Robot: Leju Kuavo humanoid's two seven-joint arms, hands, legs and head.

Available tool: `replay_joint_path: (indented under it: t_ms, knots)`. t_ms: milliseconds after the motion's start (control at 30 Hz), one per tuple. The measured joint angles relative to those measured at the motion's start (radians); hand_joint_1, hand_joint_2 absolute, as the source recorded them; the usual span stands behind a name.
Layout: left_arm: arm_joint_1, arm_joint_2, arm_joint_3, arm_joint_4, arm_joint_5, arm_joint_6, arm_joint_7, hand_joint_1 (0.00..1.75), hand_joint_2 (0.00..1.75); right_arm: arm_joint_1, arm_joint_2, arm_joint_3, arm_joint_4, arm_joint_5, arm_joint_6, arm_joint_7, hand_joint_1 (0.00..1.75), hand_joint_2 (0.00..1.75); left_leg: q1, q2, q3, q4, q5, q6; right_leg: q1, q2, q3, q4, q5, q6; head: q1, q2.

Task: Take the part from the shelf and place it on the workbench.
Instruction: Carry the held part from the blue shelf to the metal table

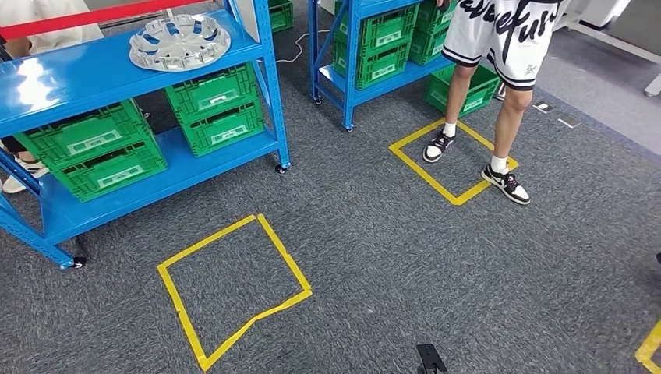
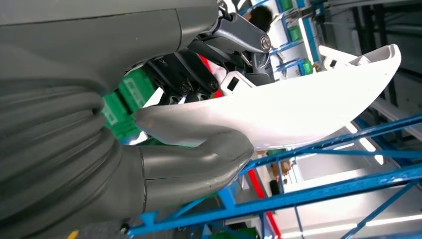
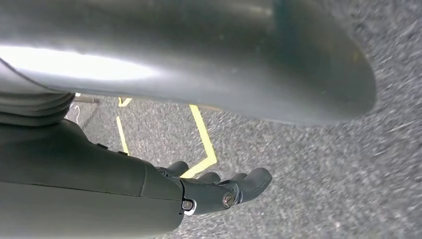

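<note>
Blue steel shelf [image 1: 47,86] on the left, a round silver spoked cover [image 1: 179,40] on its top board, ribbed green crates [image 1: 90,148] stacked beneath. Left hand [image 2: 199,124] clamps the part [image 2: 298,107], a smooth curved white plastic shell, thumb under, fingers [image 2: 239,37] over. Grey speckled carpet [image 1: 390,257], yellow tape squares [image 1: 230,288], a person [image 1: 499,47] standing. Right hand [image 3: 219,191] loose, holding nothing
</note>
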State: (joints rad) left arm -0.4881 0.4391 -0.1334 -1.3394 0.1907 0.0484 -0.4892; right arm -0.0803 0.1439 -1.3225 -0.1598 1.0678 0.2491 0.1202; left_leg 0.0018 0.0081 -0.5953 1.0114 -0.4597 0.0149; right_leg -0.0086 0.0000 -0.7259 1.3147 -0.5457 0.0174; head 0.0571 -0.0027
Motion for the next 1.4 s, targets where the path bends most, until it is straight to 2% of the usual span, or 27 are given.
replay_joint_path:
  t_ms: [67,133,167,233,267,333,400,433,467,500,567,633,667,700,767,800,833,933,967,1000,1033,1100,1133,1200,1300,1333,1400]
  knots:
    - [0.001,0.000,0.001,-0.001,0.000,0.000,0.006,1.75,1.75,-0.002,-0.001,0.000,0.000,0.000,0.000,0.003,0.00,0.00,0.000,0.000,-0.036,0.016,0.017,-0.007,0.000,0.000,0.095,-0.099,0.031,-0.005,0.000,0.000]
    - [-0.002,0.001,0.003,-0.003,-0.002,0.000,0.012,1.75,1.75,-0.006,-0.001,0.000,0.000,0.000,0.000,0.006,0.00,0.00,-0.002,0.000,-0.059,0.028,0.033,-0.017,0.002,0.002,0.185,-0.230,0.006,-0.015,0.001,0.000]
    - [-0.005,0.001,0.004,-0.004,-0.003,0.000,0.013,1.75,1.75,-0.008,0.000,0.000,0.000,0.000,0.000,0.006,0.00,0.00,-0.003,0.001,-0.064,0.029,0.042,-0.024,0.004,0.003,0.204,-0.267,-0.008,-0.020,0.002,0.000]
    - [-0.009,0.001,0.004,-0.004,-0.005,0.000,0.015,1.75,1.75,-0.008,0.000,0.000,0.000,0.000,0.000,0.007,0.00,0.00,-0.002,0.001,-0.068,0.025,0.058,-0.036,0.005,0.002,0.199,-0.281,0.001,-0.034,0.002,0.000]
    - [-0.011,0.001,0.004,-0.002,-0.005,-0.001,0.016,1.75,1.75,-0.007,0.001,0.000,0.000,0.000,0.000,0.006,0.00,0.00,-0.001,0.001,-0.074,0.029,0.051,-0.042,0.005,0.001,0.191,-0.282,0.011,-0.042,0.002,0.000]
    - [-0.018,0.001,0.004,0.005,-0.007,-0.004,0.018,1.75,1.75,-0.007,0.001,0.000,0.000,-0.002,0.000,0.006,0.00,0.00,0.002,-0.001,-0.097,0.086,-0.019,-0.053,0.002,-0.002,0.168,-0.285,0.036,-0.057,0.001,0.000]
    - [-0.028,0.001,0.003,0.015,-0.008,-0.007,0.019,1.75,1.75,-0.007,0.001,0.000,0.000,-0.003,0.000,0.006,0.00,0.00,0.004,-0.002,-0.128,0.209,-0.117,-0.060,0.003,-0.003,0.137,-0.283,0.063,-0.063,0.000,0.000]
    - [-0.031,0.001,0.002,0.019,-0.009,-0.007,0.020,1.75,1.75,-0.007,0.001,0.000,0.000,-0.003,0.000,0.006,0.00,0.00,0.005,-0.002,-0.135,0.265,-0.141,-0.062,0.004,-0.003,0.121,-0.283,0.076,-0.063,0.000,0.000]
    - [-0.032,0.000,0.001,0.022,-0.010,-0.008,0.020,1.75,1.75,-0.007,0.001,0.000,0.000,-0.003,0.000,0.006,0.00,0.00,0.005,-0.002,-0.129,0.299,-0.140,-0.062,0.004,-0.003,0.103,-0.282,0.089,-0.063,0.000,0.000]
    - [-0.034,0.000,0.000,0.026,-0.010,-0.008,0.021,1.75,1.75,-0.006,0.001,0.000,0.000,-0.003,0.000,0.006,0.00,0.00,0.005,-0.003,-0.108,0.301,-0.119,-0.060,0.005,-0.003,0.086,-0.281,0.102,-0.062,0.000,0.000]
    - [-0.040,-0.001,-0.002,0.030,-0.012,-0.009,0.021,1.75,1.75,-0.007,0.001,0.000,0.000,-0.003,0.001,0.006,0.00,0.00,0.002,-0.003,-0.019,0.214,-0.073,-0.049,0.006,-0.002,0.056,-0.280,0.126,-0.058,0.000,0.000]
    - [-0.054,-0.002,-0.004,0.032,-0.014,-0.008,0.018,1.75,1.75,-0.007,0.001,0.000,0.000,-0.003,0.006,0.005,0.00,0.00,-0.004,-0.002,0.096,0.062,-0.090,-0.035,0.009,-0.002,0.037,-0.280,0.147,-0.050,0.000,0.000]
    - [-0.062,-0.002,-0.005,0.034,-0.015,-0.006,0.014,1.75,1.75,-0.006,0.001,0.000,0.000,-0.002,0.011,0.003,0.00,0.00,-0.009,-0.001,0.130,0.008,-0.107,-0.029,0.009,-0.003,0.034,-0.281,0.157,-0.045,0.000,0.000]
    - [-0.069,-0.003,-0.006,0.038,-0.016,-0.002,0.010,1.75,1.75,-0.005,0.000,0.000,0.000,-0.001,0.018,0.001,0.00,0.00,-0.012,0.000,0.145,-0.022,-0.117,-0.025,0.008,-0.003,0.032,-0.285,0.167,-0.038,-0.001,0.000]
    - [-0.076,-0.004,-0.009,0.051,-0.015,0.011,0.004,1.75,1.75,-0.002,-0.006,0.000,0.000,0.002,0.036,-0.010,0.00,0.00,-0.012,0.001,0.135,-0.031,-0.100,-0.014,0.006,-0.003,0.029,-0.288,0.179,-0.024,-0.002,0.000]
    - [-0.077,-0.005,-0.011,0.057,-0.014,0.017,0.000,1.75,1.75,0.000,-0.008,0.000,0.001,0.004,0.045,-0.016,0.00,0.00,-0.009,0.002,0.129,-0.033,-0.089,-0.007,0.005,-0.001,0.022,-0.274,0.167,-0.019,-0.002,0.000]
    - [-0.076,-0.006,-0.011,0.060,-0.011,0.023,-0.002,1.75,1.75,0.002,-0.011,0.001,0.001,0.008,0.053,-0.023,0.00,0.00,-0.007,0.002,0.120,-0.034,-0.078,-0.001,0.004,0.000,0.006,-0.237,0.136,-0.014,-0.002,0.000]
    - [-0.067,-0.006,-0.012,0.064,-0.003,0.035,-0.008,1.75,1.75,0.006,-0.014,0.004,0.002,0.023,0.066,-0.032,0.00,0.00,-0.004,-0.008,0.085,-0.027,-0.050,0.002,-0.001,0.001,-0.057,-0.041,0.010,-0.002,-0.001,0.000]
    - [-0.061,-0.004,-0.012,0.064,0.000,0.037,-0.009,1.75,1.75,0.007,-0.015,0.007,0.002,0.027,0.068,-0.032,0.00,0.00,-0.003,-0.013,0.073,-0.021,-0.043,-0.001,-0.002,0.001,-0.058,-0.007,-0.007,0.001,-0.001,0.000]
    - [-0.054,-0.003,-0.012,0.063,0.002,0.039,-0.009,1.75,1.75,0.008,-0.015,0.009,0.002,0.029,0.069,-0.032,0.00,0.00,-0.002,-0.019,0.059,-0.015,-0.037,-0.004,-0.003,0.002,-0.037,-0.015,-0.004,0.003,-0.001,0.000]
    - [-0.049,-0.001,-0.012,0.063,0.004,0.040,-0.009,1.75,1.75,0.008,-0.016,0.012,0.002,0.031,0.071,-0.032,0.00,0.00,0.000,-0.025,0.047,-0.006,-0.033,-0.008,-0.004,0.004,0.003,-0.060,0.013,0.004,-0.001,0.000]
    - [-0.042,0.005,-0.011,0.060,0.006,0.042,-0.008,1.75,1.75,0.008,-0.016,0.016,0.002,0.034,0.073,-0.033,0.00,0.00,0.003,-0.039,0.023,0.013,-0.031,-0.017,-0.007,0.030,0.096,-0.193,0.037,0.003,-0.001,0.000]
    - [-0.040,0.009,-0.010,0.057,0.009,0.043,-0.008,1.75,1.75,0.007,-0.016,0.018,0.002,0.036,0.073,-0.035,0.00,0.00,0.003,-0.045,0.014,0.021,-0.030,-0.022,-0.008,0.041,0.123,-0.235,0.041,-0.001,-0.001,0.000]
    - [-0.036,0.019,-0.009,0.052,0.016,0.043,-0.005,1.75,1.75,0.008,-0.016,0.021,0.002,0.037,0.075,-0.038,0.00,0.00,0.001,-0.058,0.004,0.026,-0.025,-0.035,-0.005,0.045,0.133,-0.255,0.039,-0.014,-0.001,0.000]
    - [-0.023,0.039,-0.005,0.044,0.028,0.042,0.000,1.75,1.75,0.010,-0.016,0.024,0.002,0.039,0.079,-0.042,0.00,0.00,0.003,-0.057,-0.009,0.037,-0.029,-0.052,-0.007,0.017,0.131,-0.262,0.051,-0.038,-0.003,0.000]
    - [-0.019,0.046,-0.002,0.040,0.032,0.041,0.002,1.75,1.75,0.010,-0.016,0.025,0.002,0.039,0.081,-0.043,0.00,0.00,0.003,-0.046,-0.023,0.066,-0.048,-0.056,-0.009,0.008,0.130,-0.265,0.054,-0.044,-0.005,0.000]
    - [-0.012,0.052,0.001,0.032,0.037,0.041,0.005,1.75,1.75,0.010,-0.016,0.025,0.002,0.039,0.085,-0.045,0.00,0.00,0.004,-0.024,-0.073,0.181,-0.113,-0.065,-0.008,-0.011,0.124,-0.266,0.058,-0.051,-0.008,0.000]
